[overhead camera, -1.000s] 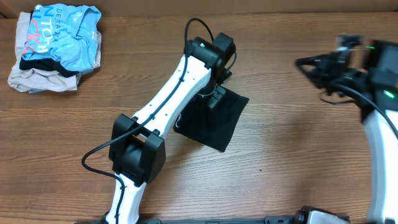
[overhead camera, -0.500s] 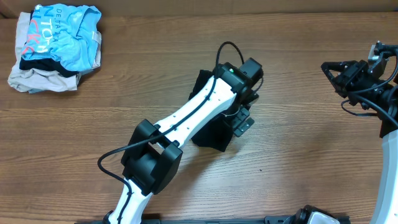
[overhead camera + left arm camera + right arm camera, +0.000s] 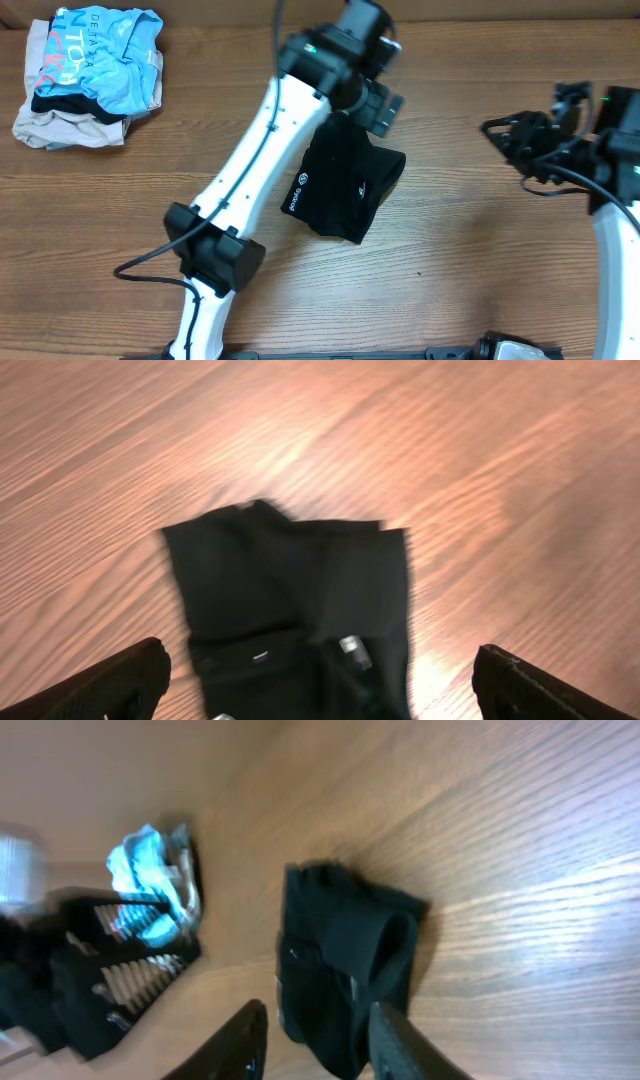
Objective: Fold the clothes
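While the black T-shirt [image 3: 345, 190] lay folded into a compact bundle at the middle of the wooden table [image 3: 480, 260], the left gripper [image 3: 318, 655] hung above its far edge, fingers spread wide and holding nothing. The right gripper [image 3: 318, 1012] stood well off to the right, its fingers likewise apart and empty. A light blue shirt [image 3: 105, 45] and a beige garment [image 3: 60, 128] sat piled in the far left corner.
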`<state>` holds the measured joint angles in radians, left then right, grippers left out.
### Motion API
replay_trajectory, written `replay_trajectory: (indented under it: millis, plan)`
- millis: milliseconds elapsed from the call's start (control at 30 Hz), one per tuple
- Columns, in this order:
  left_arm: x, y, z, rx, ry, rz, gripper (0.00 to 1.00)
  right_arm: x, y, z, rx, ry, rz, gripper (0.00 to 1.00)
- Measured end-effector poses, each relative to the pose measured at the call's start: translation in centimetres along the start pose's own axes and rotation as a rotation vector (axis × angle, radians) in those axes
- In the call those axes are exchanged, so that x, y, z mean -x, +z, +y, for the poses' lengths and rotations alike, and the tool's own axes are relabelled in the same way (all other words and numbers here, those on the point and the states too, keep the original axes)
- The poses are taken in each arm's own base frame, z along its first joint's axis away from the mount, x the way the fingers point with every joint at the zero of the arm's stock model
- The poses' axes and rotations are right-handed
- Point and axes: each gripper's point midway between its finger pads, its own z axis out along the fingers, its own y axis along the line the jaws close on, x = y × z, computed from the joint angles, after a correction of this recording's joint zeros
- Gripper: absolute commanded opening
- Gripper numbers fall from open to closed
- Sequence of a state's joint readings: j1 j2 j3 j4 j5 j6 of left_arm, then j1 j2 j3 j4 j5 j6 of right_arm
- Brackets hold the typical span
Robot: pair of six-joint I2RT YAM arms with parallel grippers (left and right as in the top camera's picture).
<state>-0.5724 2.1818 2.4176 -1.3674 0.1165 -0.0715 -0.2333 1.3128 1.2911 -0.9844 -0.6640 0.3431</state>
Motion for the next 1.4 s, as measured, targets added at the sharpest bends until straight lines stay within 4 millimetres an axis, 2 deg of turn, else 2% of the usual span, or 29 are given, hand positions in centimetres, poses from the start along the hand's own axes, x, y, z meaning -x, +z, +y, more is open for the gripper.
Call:
replay_trajectory:
  millis: [133, 233, 400, 533, 633, 733, 833, 867, 1033, 1200, 1267, 1400]
  plan:
    - [-1.8, -0.1, 2.4, 0.023, -0.022, 0.075, 0.99, -1.4, 2.5, 0.0, -0.057, -0.050, 0.067, 0.54]
    - [-3.4, 0.9, 2.6, 0.023, -0.010, 0.140, 0.84, -1.5, 3.4, -0.6, -0.093, -0.061, 0.082, 0.58]
    - [-8.4, 4.9, 2.8, 0.025, -0.027, 0.328, 0.72, -0.9, 3.4, -1.8, -0.148, -0.058, 0.059, 0.62]
    - [-12.4, 7.8, 3.4, 0.029, -0.042, 0.446, 0.73, -0.5, 3.3, -2.4, -0.177, -0.061, 0.042, 0.65]
    - [-14.0, 9.5, 3.6, 0.030, -0.046, 0.480, 0.76, -0.3, 3.3, -2.7, -0.194, -0.062, 0.036, 0.66]
    - [-15.0, 10.8, 3.8, 0.030, -0.046, 0.486, 0.82, -0.3, 3.2, -2.8, -0.201, -0.061, 0.033, 0.66]
    - [-15.3, 12.1, 4.0, 0.029, -0.043, 0.471, 0.98, -0.3, 3.2, -2.9, -0.206, -0.062, 0.031, 0.66]
    - [-15.5, 12.6, 4.1, 0.030, -0.044, 0.467, 1.00, -0.3, 3.2, -2.9, -0.206, -0.062, 0.031, 0.66]
    - [-17.0, 14.3, 4.4, 0.036, -0.045, 0.470, 1.00, -0.3, 3.2, -2.9, -0.206, -0.061, 0.031, 0.66]
    - [-17.4, 14.3, 4.9, 0.068, -0.030, 0.451, 1.00, -0.3, 3.2, -2.9, -0.207, -0.061, 0.032, 0.66]
    - [-17.5, 14.3, 5.5, 0.115, -0.013, 0.455, 1.00, -0.3, 3.2, -2.9, -0.207, -0.062, 0.031, 0.66]
    - [-18.0, 14.2, 8.1, 0.256, 0.015, 0.464, 1.00, -0.3, 3.2, -2.9, -0.207, -0.061, 0.031, 0.67]
